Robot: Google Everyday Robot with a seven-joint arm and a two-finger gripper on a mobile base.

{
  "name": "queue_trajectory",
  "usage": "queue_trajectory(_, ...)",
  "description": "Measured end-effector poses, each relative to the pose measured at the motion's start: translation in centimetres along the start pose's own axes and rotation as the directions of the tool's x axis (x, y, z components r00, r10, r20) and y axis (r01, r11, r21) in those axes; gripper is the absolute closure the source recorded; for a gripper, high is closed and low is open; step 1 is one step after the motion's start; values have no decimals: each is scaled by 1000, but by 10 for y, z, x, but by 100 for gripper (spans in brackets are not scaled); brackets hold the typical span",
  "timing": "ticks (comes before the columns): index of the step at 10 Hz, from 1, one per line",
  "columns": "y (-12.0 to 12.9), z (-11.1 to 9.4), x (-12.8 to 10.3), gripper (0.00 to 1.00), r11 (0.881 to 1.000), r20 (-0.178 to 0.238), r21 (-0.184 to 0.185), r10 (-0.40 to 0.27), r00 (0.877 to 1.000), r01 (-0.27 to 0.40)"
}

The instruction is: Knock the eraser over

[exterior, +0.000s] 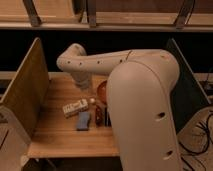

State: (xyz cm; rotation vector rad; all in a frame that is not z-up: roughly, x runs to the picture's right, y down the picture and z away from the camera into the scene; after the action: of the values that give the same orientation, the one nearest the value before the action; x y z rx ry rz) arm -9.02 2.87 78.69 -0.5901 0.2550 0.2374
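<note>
The eraser (99, 116) is a small dark red-brown block standing upright on the wooden table (60, 137), right beside the arm's large white link. A flat blue pad (83, 120) lies just left of it. A cream-white printed box (75, 107) lies behind the pad. My gripper (88, 91) hangs at the end of the forearm, well above and behind the eraser, and is in plain view. It does not appear to touch the eraser.
A round reddish-brown object (101, 90) sits behind the eraser, partly hidden by the arm. Wooden side panels (25, 87) wall the table on the left and a dark panel (186, 75) on the right. The big white arm link (145, 110) blocks the table's right half.
</note>
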Motion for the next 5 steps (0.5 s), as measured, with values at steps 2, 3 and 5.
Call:
queue_trajectory(2, 4, -1, 1, 100, 1000, 0, -11, -9, 1000, 9)
queue_trajectory(3, 4, 0, 0, 100, 1000, -4, -11, -11, 1000, 11)
queue_trajectory(5, 15, 9, -11, 100, 998, -31, -36, -51, 998, 50)
